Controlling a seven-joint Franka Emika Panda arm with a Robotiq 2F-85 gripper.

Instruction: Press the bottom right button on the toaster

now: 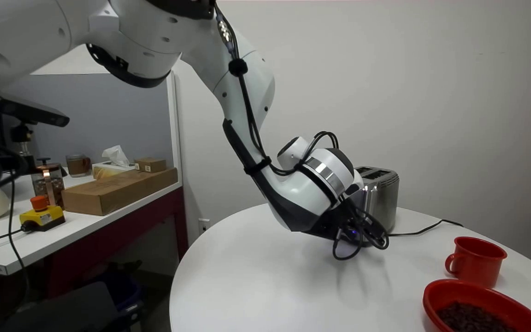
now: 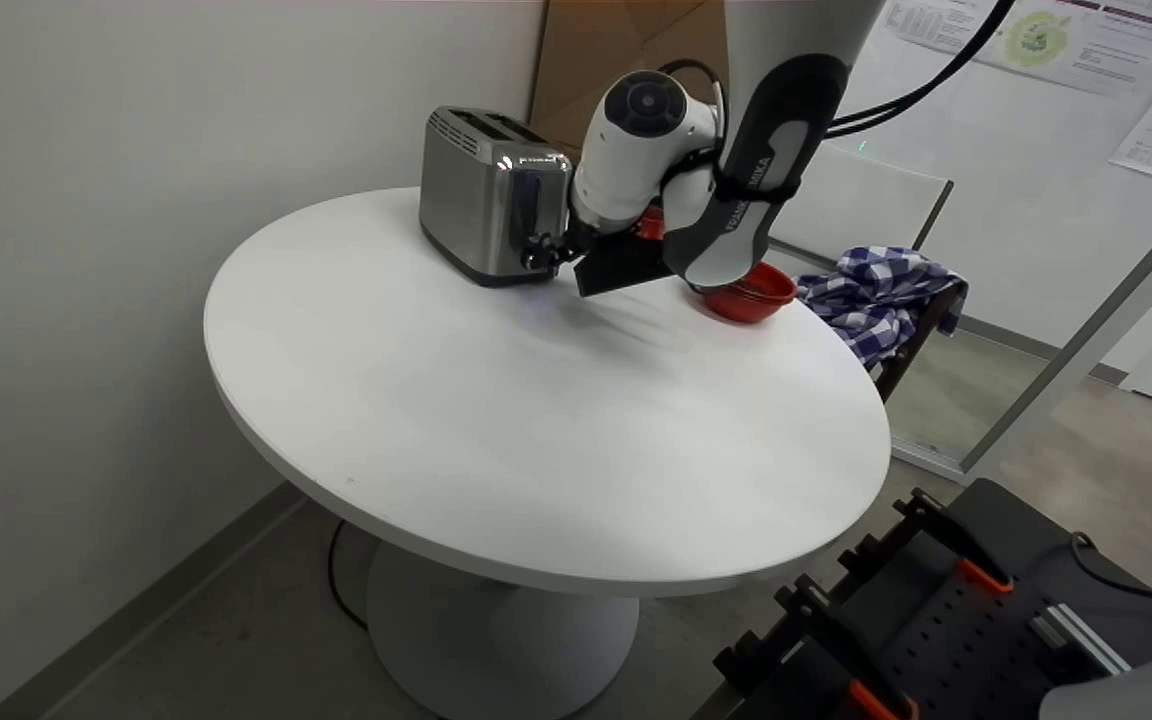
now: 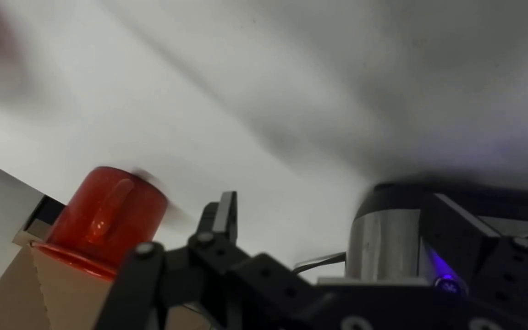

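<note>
over the white table, my gripper hangs beside the toaster, jaws spread wide, gripping nothing! in the wrist view, a purple-lit button glows near one finger.

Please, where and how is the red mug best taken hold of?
I would grip the red mug by its handle, coming from the handle's side and closing across it. The mug stands upright, and in the wrist view the handle juts towards the camera, probably giving the end effector a narrow hold.
</note>
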